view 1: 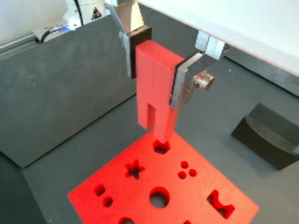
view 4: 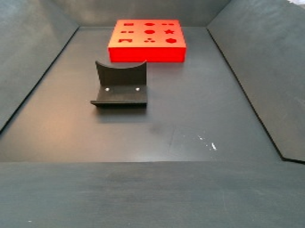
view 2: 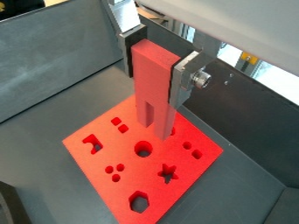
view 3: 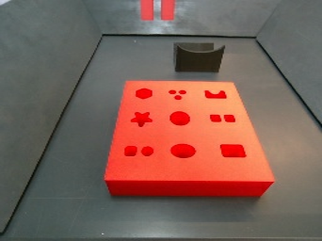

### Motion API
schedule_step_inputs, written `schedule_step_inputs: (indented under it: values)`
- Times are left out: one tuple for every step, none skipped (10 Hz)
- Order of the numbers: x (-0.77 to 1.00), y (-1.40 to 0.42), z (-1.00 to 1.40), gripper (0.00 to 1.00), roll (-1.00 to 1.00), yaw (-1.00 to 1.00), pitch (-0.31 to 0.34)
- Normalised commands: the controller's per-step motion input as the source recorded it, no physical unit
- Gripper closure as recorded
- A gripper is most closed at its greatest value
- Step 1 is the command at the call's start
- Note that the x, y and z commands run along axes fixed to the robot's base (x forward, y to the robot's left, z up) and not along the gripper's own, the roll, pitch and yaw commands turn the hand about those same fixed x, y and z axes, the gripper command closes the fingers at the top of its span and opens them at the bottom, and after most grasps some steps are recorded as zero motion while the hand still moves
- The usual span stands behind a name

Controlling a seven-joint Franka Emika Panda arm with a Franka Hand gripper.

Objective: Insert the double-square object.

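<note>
My gripper [view 1: 162, 70] is shut on the double-square object [view 1: 156, 98], a slim red-salmon bar with a groove down its length and a forked lower end. The silver fingers [view 1: 187, 80] clamp its upper part from both sides, and the same grip shows in both wrist views [view 2: 160, 68]. The bar [view 2: 156, 98] hangs upright above the flat red board [view 1: 193, 198] with shaped holes, apart from it. In a side view only the bar's two lower tips [view 3: 156, 9] show at the frame edge, high behind the board [view 3: 189, 184]; the gripper is out of view there.
The dark fixture [view 3: 198, 56] stands on the floor behind the board, and in a side view [view 4: 119, 85] in front of the board [view 4: 148, 55]. It also shows in a wrist view [view 1: 271, 131]. Grey walls enclose the dark floor.
</note>
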Motion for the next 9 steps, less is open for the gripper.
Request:
schedule_step_inputs:
  values:
    - [0.00,-0.05,0.00,1.00,0.00,0.00,0.000]
    - [0.02,-0.09,0.00,1.00,0.00,0.02,0.000]
    - [0.40,-0.16,-0.18,1.00,0.00,-0.01,-0.059]
    - [0.96,-0.21,-0.29,1.00,0.00,-0.01,-0.034]
    - [1.00,-0.11,-0.44,1.00,0.02,0.00,-0.004]
    - [1.00,0.00,-0.46,1.00,0.00,0.00,-0.036]
    - [1.00,0.00,-0.47,1.00,0.00,0.00,-0.037]
    - [1.00,-0.02,-0.46,1.00,0.00,0.00,-0.040]
    - [1.00,-0.05,-0.41,1.00,0.00,0.00,-0.060]
